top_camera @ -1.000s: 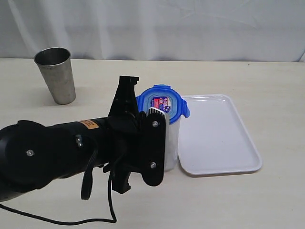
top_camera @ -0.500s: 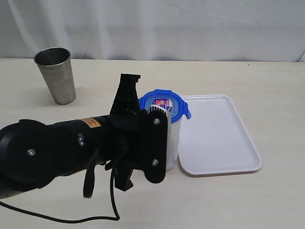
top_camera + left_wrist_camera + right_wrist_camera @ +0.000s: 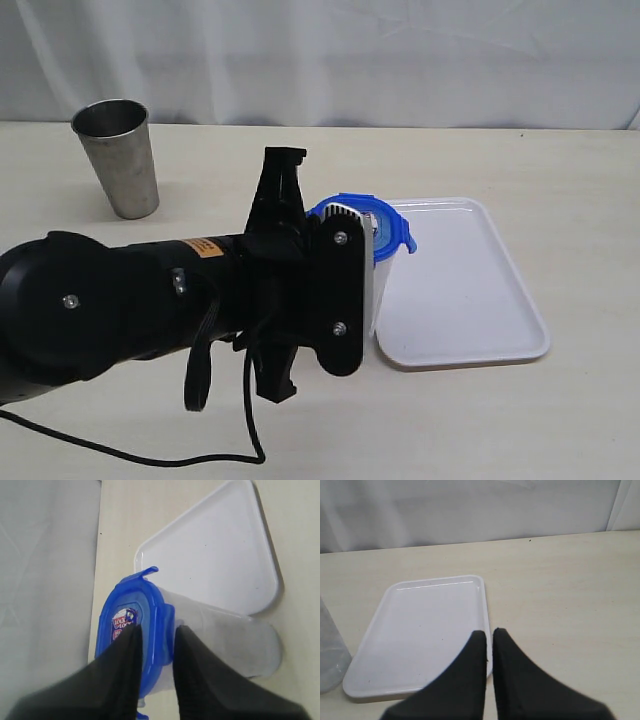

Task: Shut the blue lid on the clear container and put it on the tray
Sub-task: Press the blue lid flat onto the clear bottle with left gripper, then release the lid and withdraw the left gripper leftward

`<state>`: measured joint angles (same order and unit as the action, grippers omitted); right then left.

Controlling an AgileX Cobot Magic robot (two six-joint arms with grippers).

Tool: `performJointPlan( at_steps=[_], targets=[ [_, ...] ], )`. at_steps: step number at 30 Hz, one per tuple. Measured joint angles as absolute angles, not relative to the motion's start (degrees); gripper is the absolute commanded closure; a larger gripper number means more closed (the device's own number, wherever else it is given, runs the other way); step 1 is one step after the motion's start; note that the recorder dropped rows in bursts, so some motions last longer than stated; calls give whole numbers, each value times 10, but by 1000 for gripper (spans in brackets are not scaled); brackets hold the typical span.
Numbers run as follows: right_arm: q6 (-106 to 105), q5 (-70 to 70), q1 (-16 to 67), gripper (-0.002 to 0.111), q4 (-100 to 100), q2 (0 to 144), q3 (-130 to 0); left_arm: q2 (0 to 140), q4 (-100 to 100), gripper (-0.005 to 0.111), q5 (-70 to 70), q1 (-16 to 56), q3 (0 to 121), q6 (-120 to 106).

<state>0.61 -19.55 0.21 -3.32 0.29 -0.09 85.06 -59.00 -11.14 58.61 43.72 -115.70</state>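
The blue lid [image 3: 390, 225] sits on top of the clear container [image 3: 381, 290], which leans towards the white tray [image 3: 460, 290] just beside it. My left gripper [image 3: 157, 630] is part open across the lid's rim [image 3: 120, 615]: one finger lies over the lid's top, the other against the container's wall [image 3: 225, 635] under a tab. The left arm's black body hides most of the container in the exterior view. My right gripper [image 3: 489, 631] is shut and holds nothing, hovering short of the tray; the exterior view does not show it.
A grey steel cup [image 3: 118, 158] stands at the back left of the beige table. A white curtain closes off the back. A black cable trails from the left arm across the table's front.
The container has tipped from upright towards the tray, and the lid has shifted right with it. The left arm has moved slightly right. The left jaws now straddle the lid's rim.
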Motion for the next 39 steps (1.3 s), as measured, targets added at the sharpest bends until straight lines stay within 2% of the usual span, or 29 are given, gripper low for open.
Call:
performJointPlan(
  at_steps=[4,11,16,30,32,39],
  targets=[
    [6,-196,2,104,-33,3,-1,851,-591,81,-107,586,437,-1157],
    [6,-196,2,104,-33,3,-1,851,-601,50,-86,586,437,-1156],
    [6,-196,2,104,-33,3,-1,851,-625,42,-89,586,437,-1156],
    [6,-196,2,104,-33,3,-1,768,-799,43,-129,586,437,-1155],
    [6,-196,2,104,-33,3,-1,760,-821,49,-162,586,433,-1155],
    [6,-196,2,104,-33,3,-1,755,-838,80,-267,578,394,-1138]
  ],
)
